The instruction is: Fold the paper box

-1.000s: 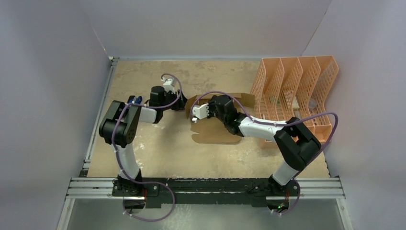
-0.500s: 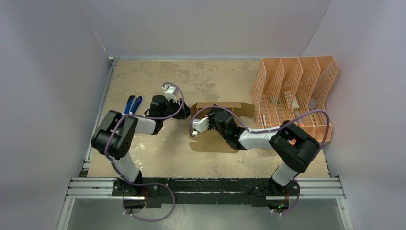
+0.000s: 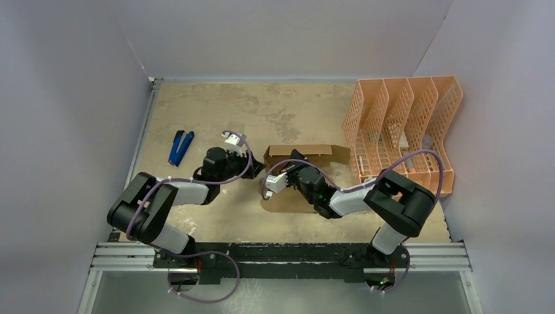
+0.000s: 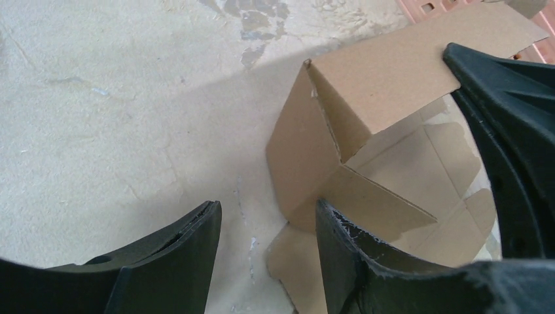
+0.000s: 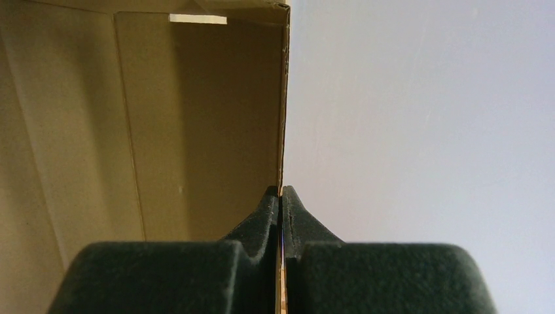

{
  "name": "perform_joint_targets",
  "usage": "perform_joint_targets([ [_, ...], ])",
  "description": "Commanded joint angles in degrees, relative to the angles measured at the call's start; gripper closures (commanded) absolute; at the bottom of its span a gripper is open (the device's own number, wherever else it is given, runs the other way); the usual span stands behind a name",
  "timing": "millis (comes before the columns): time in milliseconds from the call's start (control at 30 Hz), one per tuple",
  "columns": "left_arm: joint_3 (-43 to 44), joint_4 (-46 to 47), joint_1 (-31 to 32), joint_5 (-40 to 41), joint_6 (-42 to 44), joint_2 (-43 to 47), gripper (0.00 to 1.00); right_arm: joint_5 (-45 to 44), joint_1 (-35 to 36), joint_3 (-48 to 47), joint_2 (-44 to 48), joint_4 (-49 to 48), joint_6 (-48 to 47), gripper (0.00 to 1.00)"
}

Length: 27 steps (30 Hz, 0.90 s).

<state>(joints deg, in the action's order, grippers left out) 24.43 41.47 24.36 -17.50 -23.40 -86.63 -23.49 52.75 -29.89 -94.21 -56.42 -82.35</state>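
Note:
The paper box (image 3: 307, 156) is brown cardboard, partly folded, lying mid-table with a back wall and a left side wall raised. In the left wrist view its raised corner (image 4: 307, 157) stands just ahead of my left gripper (image 4: 265, 222), which is open; the right-hand fingertip (image 4: 340, 242) sits in front of the cardboard's lower edge and nothing is held. From above, the left gripper (image 3: 255, 171) is at the box's left side. My right gripper (image 3: 294, 173) reaches in over the box. In its wrist view the right gripper (image 5: 281, 193) is shut on a thin upright wall edge of the box (image 5: 196, 131).
A peach-orange perforated file organizer (image 3: 399, 124) stands at the right, close behind the box. A blue-handled tool (image 3: 180, 147) lies on the table left of the left arm. The right arm's black body (image 4: 510, 131) fills the right of the left wrist view. Grey walls enclose the table.
Both arms have drawn back toward the near edge, and the box came nearer with the right gripper. The left arm no longer covers the blue-handled tool.

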Motion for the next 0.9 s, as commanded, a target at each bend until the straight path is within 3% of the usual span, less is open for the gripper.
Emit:
perform_joint_targets([
  [0, -0.6, 5.9, 2.9, 1.9, 0.2, 2.3, 0.45, -1.4, 1.6, 1.2, 2.1, -7.6, -2.4, 1.0],
  [467, -2.7, 11.8, 7.0, 7.4, 3.2, 0.0, 0.44, -3.0, 4.8, 4.0, 1.1, -9.7, -1.7, 1.0],
  [867, -5.1, 28.2, 12.4, 20.1, 4.9, -7.3, 0.39, -3.3, 6.0, 3.5, 0.9, -7.7, 0.7, 1.0],
])
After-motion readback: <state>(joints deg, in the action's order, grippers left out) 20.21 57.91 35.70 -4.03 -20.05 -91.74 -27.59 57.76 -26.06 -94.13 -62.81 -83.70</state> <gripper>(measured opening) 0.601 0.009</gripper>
